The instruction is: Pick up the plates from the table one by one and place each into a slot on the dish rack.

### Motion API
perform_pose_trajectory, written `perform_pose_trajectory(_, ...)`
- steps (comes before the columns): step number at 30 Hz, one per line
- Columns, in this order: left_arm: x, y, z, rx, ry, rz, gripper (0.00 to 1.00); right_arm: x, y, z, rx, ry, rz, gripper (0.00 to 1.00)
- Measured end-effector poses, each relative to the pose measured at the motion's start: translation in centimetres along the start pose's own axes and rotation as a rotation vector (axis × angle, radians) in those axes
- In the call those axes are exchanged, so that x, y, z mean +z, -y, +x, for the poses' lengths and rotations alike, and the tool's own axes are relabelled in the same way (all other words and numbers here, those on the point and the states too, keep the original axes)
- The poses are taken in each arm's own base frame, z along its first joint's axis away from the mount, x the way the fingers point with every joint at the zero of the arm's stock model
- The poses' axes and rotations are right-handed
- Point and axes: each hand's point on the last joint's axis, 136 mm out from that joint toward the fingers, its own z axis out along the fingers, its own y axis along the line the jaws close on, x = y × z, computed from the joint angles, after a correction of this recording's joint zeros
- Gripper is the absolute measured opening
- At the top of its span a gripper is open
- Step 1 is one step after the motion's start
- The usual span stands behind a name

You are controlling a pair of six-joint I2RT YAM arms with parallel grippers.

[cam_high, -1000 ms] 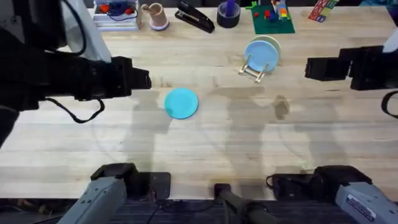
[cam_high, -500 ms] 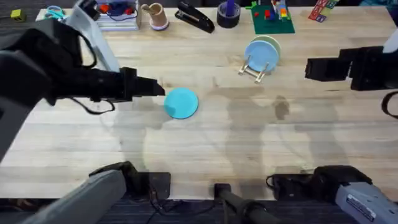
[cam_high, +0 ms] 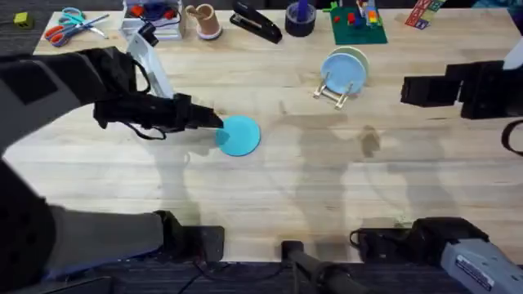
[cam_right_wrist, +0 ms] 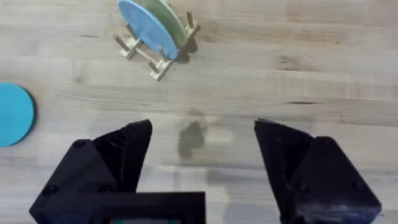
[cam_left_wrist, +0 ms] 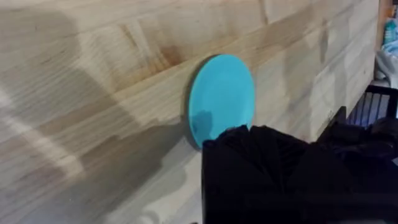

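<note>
Wooden table, overhead: pale butcher-block planks [cam_high: 270,188] with visible seams run across the whole view, crossed by soft shadows of my arms.
Turquoise plate, overhead: it lies flat on the planks [cam_high: 239,135], left of centre, well apart from the dish rack.
Left gripper, overhead: my left gripper [cam_high: 214,121] reaches in from the left and sits at the plate's left edge; its fingers are closed.
Dish rack, overhead: the small wooden rack [cam_high: 337,91] stands toward the back, right of centre, with a pale blue plate [cam_high: 340,70] upright between its pegs and a cream plate [cam_high: 356,57] just behind it.
Right gripper, overhead: my right gripper [cam_high: 409,90] hangs over the right side of the table, holding nothing.
Back edge, overhead: scissors [cam_high: 67,24], a black stapler [cam_high: 256,22], a dark pen cup [cam_high: 300,20] and a green board with toy blocks [cam_high: 358,23] line the far edge.
Left wrist view: the turquoise plate [cam_left_wrist: 222,96] rests flat on the wood grain [cam_left_wrist: 93,93], its lower rim hidden behind the black bulk of my gripper.
Right wrist view: my two black fingers [cam_right_wrist: 118,152] stand wide apart with bare planks [cam_right_wrist: 311,68] between them; the rack [cam_right_wrist: 155,53] with its blue plate [cam_right_wrist: 146,28] sits beyond, and the turquoise plate [cam_right_wrist: 13,114] shows at the edge.
</note>
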Motion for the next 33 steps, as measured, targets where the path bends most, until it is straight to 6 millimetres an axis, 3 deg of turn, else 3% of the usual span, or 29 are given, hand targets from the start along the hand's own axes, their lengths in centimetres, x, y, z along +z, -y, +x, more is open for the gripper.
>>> perform_pose_trajectory(14,2.8,-2.8,1.7,-0.074,-0.097,0.05,0.041,0.0,0.0,0.0,0.0,0.001,0.0,0.994)
perform_pose_trajectory(28,3.2,-4.3,0.2,-0.107,-0.053,-0.013,0.04,0.0,0.0,0.0,0.0,0.0,0.0,0.995)
perform_pose_trajectory(33,4.0,-3.8,-0.1,-0.093,-0.068,-0.021,0.041,0.0,0.0,0.0,0.0,0.001,0.0,0.995)
